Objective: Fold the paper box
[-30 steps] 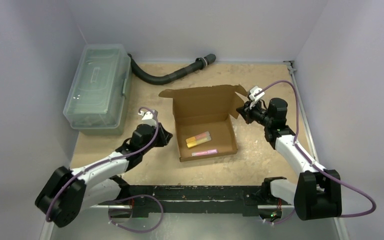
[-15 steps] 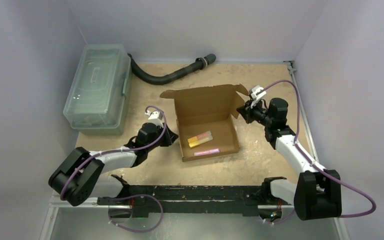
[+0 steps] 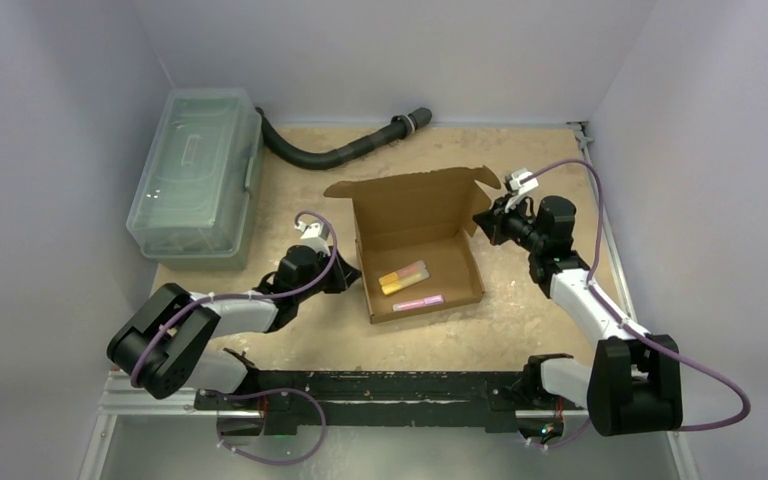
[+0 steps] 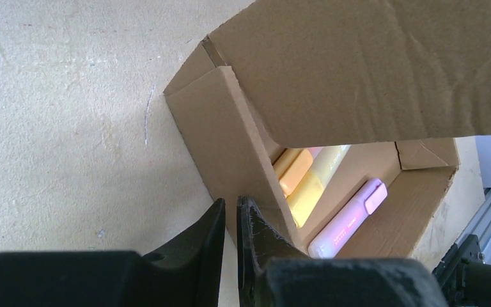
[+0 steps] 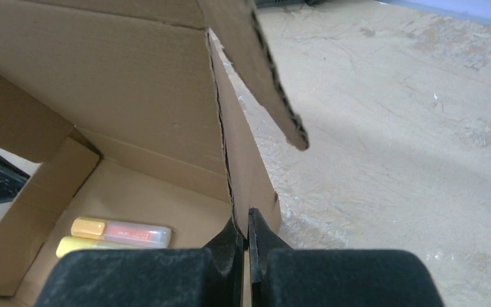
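Although the base of the paper box (image 3: 407, 208) is already set up as a shallow tray, with its side walls and front wall standing, the task is judged to be only partly done. The lid panel is seen upright at the back, its side flaps are splayed outward, and nothing is tucked in. What is left, it is judged, is for the lid to be lowered over the tray and its flaps pushed inside the walls. Three highlighters (image 3: 403, 277) are seen lying on the tray floor.

The right gripper (image 5: 248, 225) is closed, and the right side flap of the lid is seen running down between its fingertips, so that flap appears to be pinched. The tray opens to the left of these jaws, and a lid flap hangs above and ahead of them.

The left gripper (image 4: 231, 214) is drawn almost shut, with only a thin slit in which no cardboard is seen. The outer face of the left wall lies directly ahead of these jaws and to their right. Its lower edge is either touching the fingertips or just beside them; which of the two cannot be told.
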Robot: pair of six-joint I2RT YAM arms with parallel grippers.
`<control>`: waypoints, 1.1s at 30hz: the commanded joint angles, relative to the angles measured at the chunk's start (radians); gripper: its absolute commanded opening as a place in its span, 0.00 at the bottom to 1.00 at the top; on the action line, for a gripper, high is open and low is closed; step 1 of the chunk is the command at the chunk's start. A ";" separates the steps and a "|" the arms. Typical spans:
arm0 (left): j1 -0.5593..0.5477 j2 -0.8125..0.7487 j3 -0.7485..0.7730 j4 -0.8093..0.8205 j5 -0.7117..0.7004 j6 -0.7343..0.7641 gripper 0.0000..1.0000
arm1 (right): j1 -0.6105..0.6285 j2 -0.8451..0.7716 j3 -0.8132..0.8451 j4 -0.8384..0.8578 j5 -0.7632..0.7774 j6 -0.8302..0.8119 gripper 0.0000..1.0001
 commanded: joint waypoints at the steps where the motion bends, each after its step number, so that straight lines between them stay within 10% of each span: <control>1: 0.004 0.013 0.022 0.102 0.046 -0.021 0.11 | 0.008 0.007 -0.025 -0.028 -0.027 0.114 0.00; 33: 0.003 0.080 0.020 0.204 0.094 -0.054 0.11 | 0.106 0.007 0.026 -0.099 0.038 0.168 0.00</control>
